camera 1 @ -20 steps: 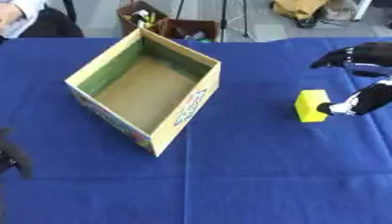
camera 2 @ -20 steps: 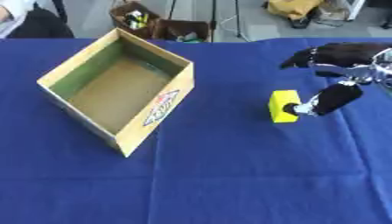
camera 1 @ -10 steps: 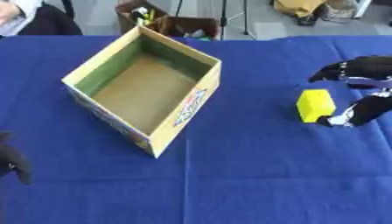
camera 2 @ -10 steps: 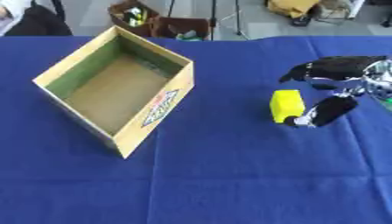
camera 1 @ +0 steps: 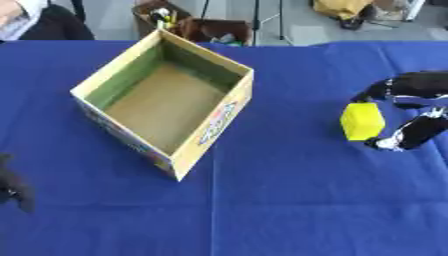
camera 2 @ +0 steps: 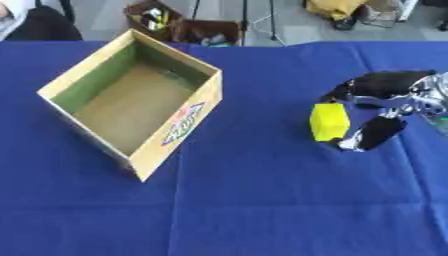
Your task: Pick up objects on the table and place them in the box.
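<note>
In the left eye view, we see our right hand (camera 1: 409, 112) at the right side of the blue table (camera 1: 289, 200), curved around a yellow block (camera 1: 361, 121). The fingers reach over the far top of the block and the thumb comes from the near right side, so the hand is closing on the block; we cannot tell if both sides already touch it. The block stands on the cloth, well apart from the open cardboard box (camera 1: 166, 102) at the left. Our left hand (camera 1: 12, 186) shows only as a dark shape at the near left edge, and we cannot tell its state

We judge that the step in hand is the grasp. The next move calls for finishing the pinch, lifting the block clear of the table, and carrying it left over the near right wall of the box

In the right eye view, the block looks about as wide as tall, with no clear long axis. Its broad yellow face points toward us. The box appears empty inside, and its long axis runs diagonally from near left to far right
</note>
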